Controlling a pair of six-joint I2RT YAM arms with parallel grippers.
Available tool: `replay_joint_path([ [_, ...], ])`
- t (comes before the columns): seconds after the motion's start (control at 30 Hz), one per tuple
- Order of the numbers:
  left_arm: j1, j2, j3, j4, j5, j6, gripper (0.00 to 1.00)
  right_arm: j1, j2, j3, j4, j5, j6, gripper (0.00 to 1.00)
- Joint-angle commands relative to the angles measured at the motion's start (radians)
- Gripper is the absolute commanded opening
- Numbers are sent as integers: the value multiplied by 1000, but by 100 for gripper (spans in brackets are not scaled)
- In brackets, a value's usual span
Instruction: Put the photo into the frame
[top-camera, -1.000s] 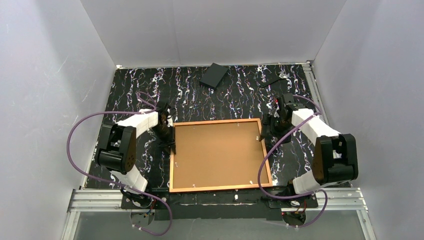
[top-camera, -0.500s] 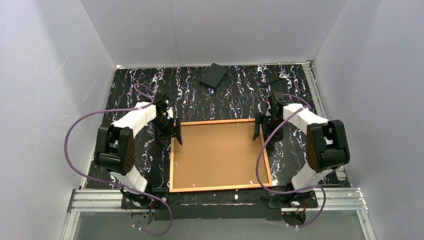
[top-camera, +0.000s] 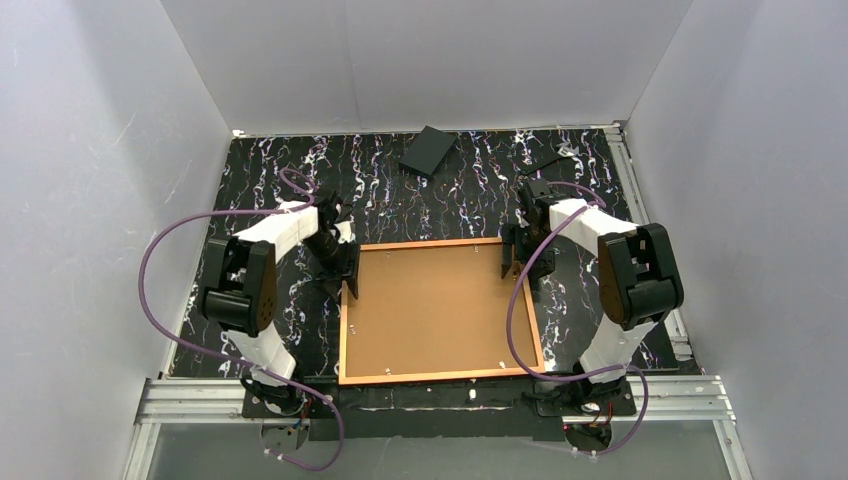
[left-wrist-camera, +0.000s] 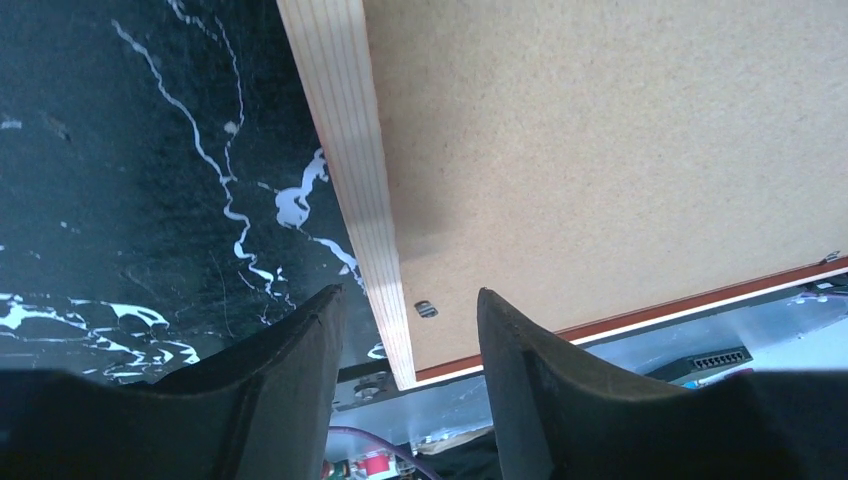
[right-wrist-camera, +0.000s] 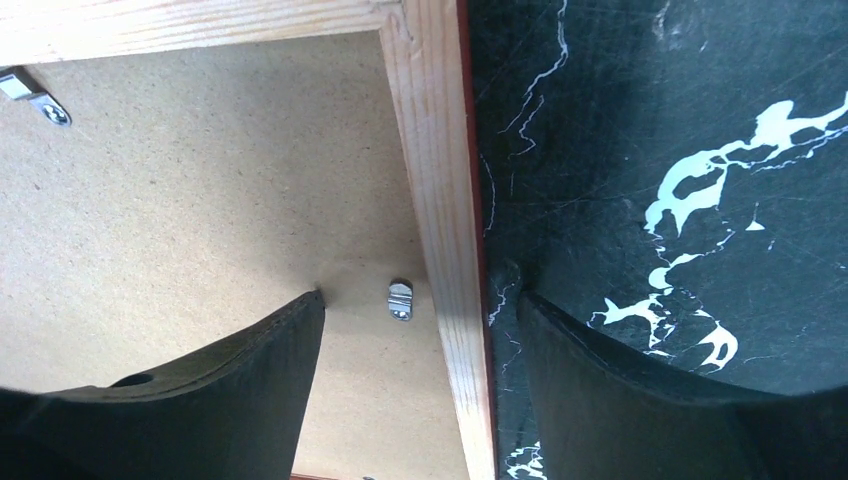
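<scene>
The frame lies back up in the middle of the table, with a plain brown backing board filling it. The photo is not in view. My left gripper is open and straddles the frame's left rail near the far left corner; in its wrist view the gripper has one finger over the table and one over the board. My right gripper is open and straddles the right rail near the far right corner, shown in its wrist view.
Small metal clips sit on the board beside the rails. A flat black object and a small dark item lie near the back wall. Grey walls close three sides. An aluminium rail runs along the near edge.
Both arms have reached further out. The right gripper has moved left onto the frame's right rail, and the left gripper has shifted slightly toward the far left corner. The frame has not moved.
</scene>
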Motion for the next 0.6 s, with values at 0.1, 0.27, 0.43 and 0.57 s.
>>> replay_joint_path([
  [0.1,4,58,29,-134,20,40,45,1,1,17,40,21,4,73],
  [0.27,4,57,25,-134,20,44,40,1,4,24,44,16,5,70],
  [0.43,4,59,29,-138,18,48,37,1,8,22,50,17,4,64],
  [0.57,4,64,30,-138,20,48,37,2,5,14,51,27,3,55],
])
